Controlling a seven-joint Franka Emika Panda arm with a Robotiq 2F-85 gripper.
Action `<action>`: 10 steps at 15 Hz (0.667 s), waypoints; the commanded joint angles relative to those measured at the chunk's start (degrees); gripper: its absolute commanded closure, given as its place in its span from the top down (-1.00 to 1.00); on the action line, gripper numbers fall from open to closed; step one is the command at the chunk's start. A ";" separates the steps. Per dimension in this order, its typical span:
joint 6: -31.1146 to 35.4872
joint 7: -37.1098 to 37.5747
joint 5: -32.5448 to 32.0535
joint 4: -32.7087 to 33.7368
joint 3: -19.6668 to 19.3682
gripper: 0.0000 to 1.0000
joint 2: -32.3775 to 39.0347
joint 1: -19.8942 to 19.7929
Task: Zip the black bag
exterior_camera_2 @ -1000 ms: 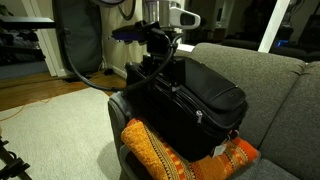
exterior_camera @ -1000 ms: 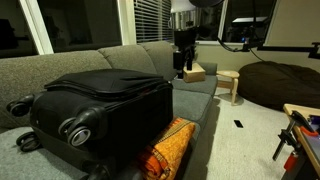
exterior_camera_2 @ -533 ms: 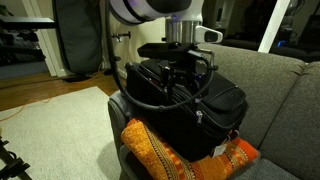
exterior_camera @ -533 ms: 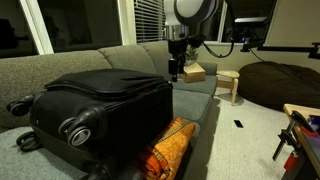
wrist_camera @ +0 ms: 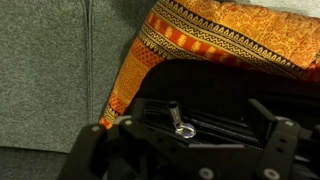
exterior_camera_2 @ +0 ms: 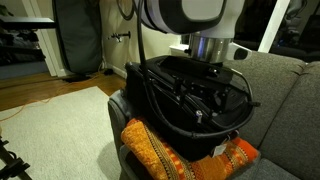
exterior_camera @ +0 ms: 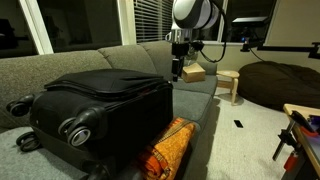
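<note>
Arm has swung further along the black bag (exterior_camera: 100, 100); the gripper (exterior_camera: 177, 69) now hangs over its far edge. Bag lies on its side on the grey couch (exterior_camera: 150, 55), with the orange cloth (wrist_camera: 220, 35) tucked against it. Step in hand, as I judge it: finding the zipper pull. Wrist view shows a small metal pull (wrist_camera: 183, 128) just ahead. Next move calls for pinching it squarely, then dragging along the track. The fingers are wide open, dark against dark. Zipper track visible beside the pull, open length not discernible.
</note>
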 commanded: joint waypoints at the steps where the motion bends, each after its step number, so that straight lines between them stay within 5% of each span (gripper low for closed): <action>1: 1.36 -6.96 4.99 -1.87 2.93 1.00 -0.93 -4.11; 10: -0.12 -10.99 7.58 3.21 3.16 1.00 3.52 -4.23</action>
